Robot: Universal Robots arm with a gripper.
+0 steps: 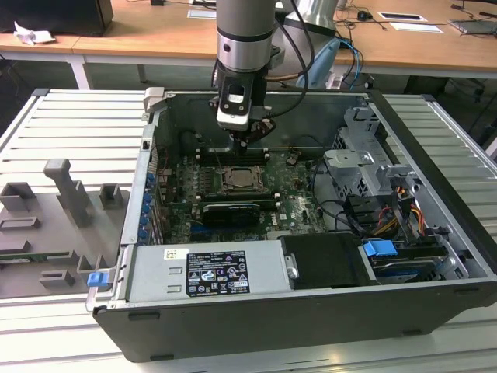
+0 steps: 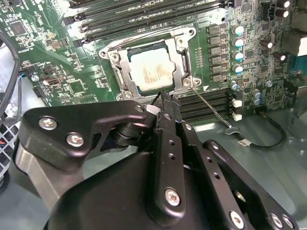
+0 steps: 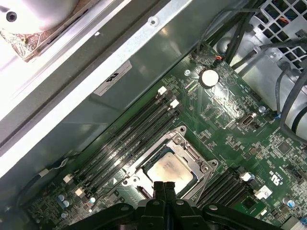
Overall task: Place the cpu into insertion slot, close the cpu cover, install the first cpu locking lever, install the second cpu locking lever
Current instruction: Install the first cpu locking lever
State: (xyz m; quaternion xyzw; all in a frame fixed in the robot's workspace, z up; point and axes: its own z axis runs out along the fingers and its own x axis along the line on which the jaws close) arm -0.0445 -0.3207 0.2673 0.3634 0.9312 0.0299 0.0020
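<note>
The cpu [image 2: 151,72] [image 3: 169,170] [image 1: 237,178] lies flat in its socket on the green motherboard, silvery-beige top up. The cpu cover [image 2: 118,72] [image 3: 193,161] lies down around it as a silvery frame. One thin wire locking lever [image 2: 211,108] sticks out from the socket corner, slanting over the memory slots. My gripper [image 2: 165,97] [image 3: 165,185] [image 1: 250,137] hangs just above the socket's edge, toward the case's back wall in the exterior view. Its black fingers are pressed together, shut, with nothing between them.
A black card [image 1: 231,211] sits in front of the socket, and a grey power supply [image 1: 206,272] fills the near corner. A drive cage [image 1: 365,163] and cables [image 1: 388,210] stand at the exterior view's right. Grey fixtures [image 1: 70,194] sit outside the case [image 1: 435,256].
</note>
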